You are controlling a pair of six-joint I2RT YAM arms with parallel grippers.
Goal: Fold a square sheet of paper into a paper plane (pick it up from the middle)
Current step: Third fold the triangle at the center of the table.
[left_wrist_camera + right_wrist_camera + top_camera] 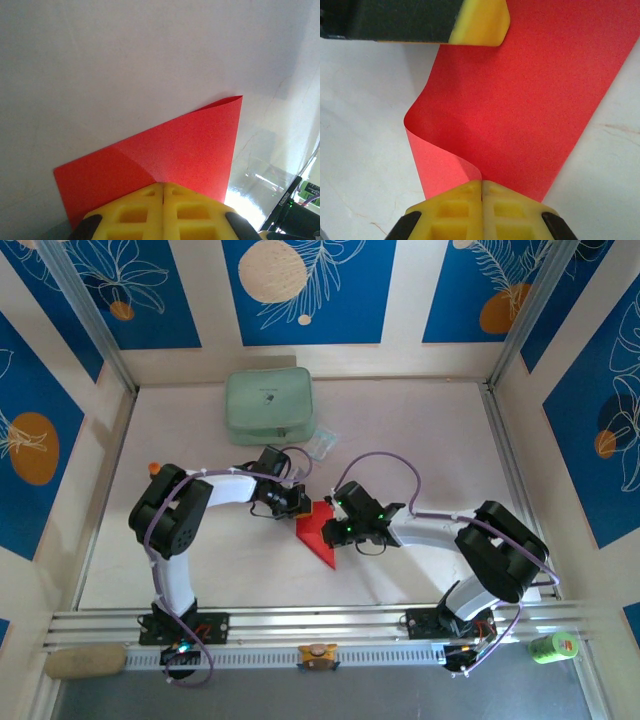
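Observation:
The square sheet of paper is bright red and lies partly folded on the white table between the two arms. My left gripper is at its far left edge, yellow fingers pressed together on the red paper, where a soft crease runs up to the tips. My right gripper is shut on the near edge, where the sheet curls over into its fingertips. The left gripper's yellow finger rests on the sheet's far side. The paper plane is out of view.
A pale green pouch lies at the back of the table, with a small clear plastic packet beside it, also seen as a shiny packet. Metal rails run along the table's sides. A green item sits beyond the front rail.

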